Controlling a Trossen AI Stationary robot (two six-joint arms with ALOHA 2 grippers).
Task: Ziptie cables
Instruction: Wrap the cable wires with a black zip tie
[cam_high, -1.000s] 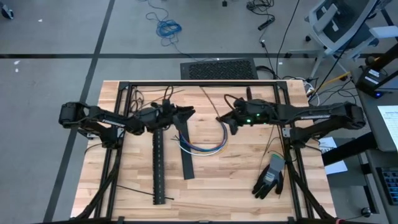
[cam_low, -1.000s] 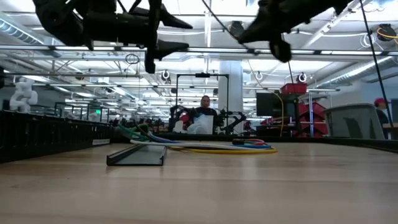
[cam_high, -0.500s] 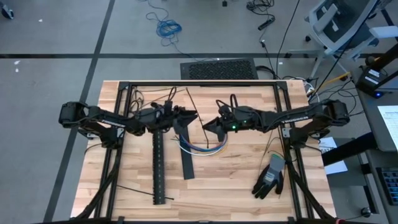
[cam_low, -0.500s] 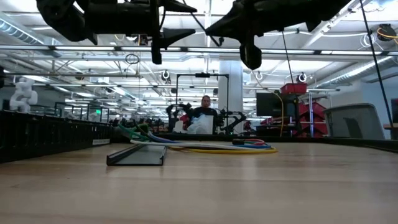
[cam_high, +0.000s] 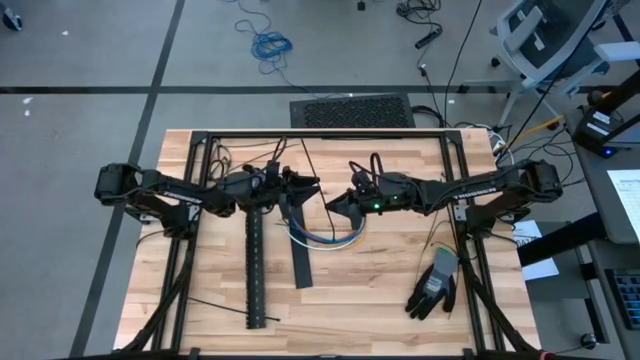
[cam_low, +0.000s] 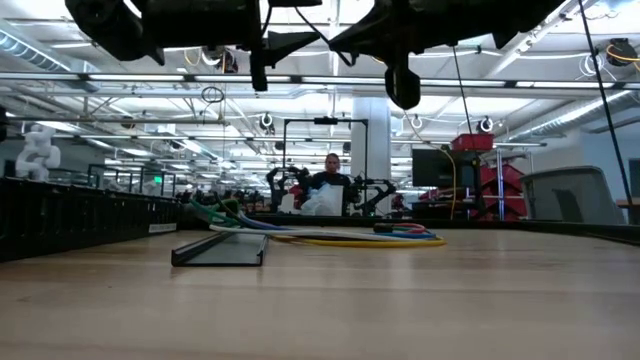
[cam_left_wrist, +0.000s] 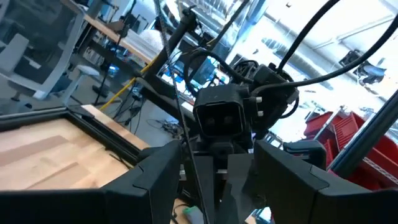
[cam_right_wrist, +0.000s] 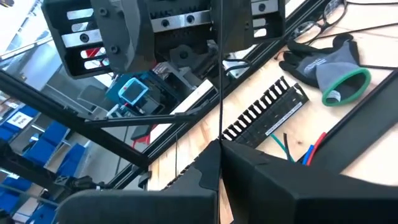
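Note:
The cables (cam_high: 325, 235) lie in a U-shaped loop on the table, blue, white and yellow, and also show in the low view (cam_low: 340, 236); their red, green and blue ends (cam_right_wrist: 298, 152) show in the right wrist view. Both grippers hover above them, tip to tip. My right gripper (cam_high: 333, 203) (cam_low: 348, 42) (cam_right_wrist: 219, 149) is shut on a thin black zip tie (cam_high: 308, 162) (cam_right_wrist: 221, 74). My left gripper (cam_high: 308, 186) (cam_low: 298, 22) (cam_left_wrist: 217, 152) is open, and the zip tie (cam_left_wrist: 180, 106) runs up just past its fingertips. My right gripper pinches the zip tie near its lower end (cam_right_wrist: 219, 138) between both fingers, coming level from the table's right. The strip is lifted clear and stands up out of the fingers, slanting toward the far edge. My left gripper: the strip passes close to one finger (cam_left_wrist: 168, 168); whether they touch, I cannot tell.
A black slotted cable duct (cam_high: 254, 268) (cam_right_wrist: 264, 112) and a flat black cover strip (cam_high: 298, 250) (cam_low: 220, 250) lie left of the cables. A grey glove (cam_high: 435, 285) (cam_right_wrist: 326, 65) lies near the right edge. Spare zip ties (cam_high: 215, 308) lie at the near left. A person shows beyond the table (cam_low: 328, 185).
My right gripper has carried the zip tie toward the table's left, up to the left gripper, and the strip's free end has swung left with it. My left gripper has risen slightly. The cables have stayed where they were.

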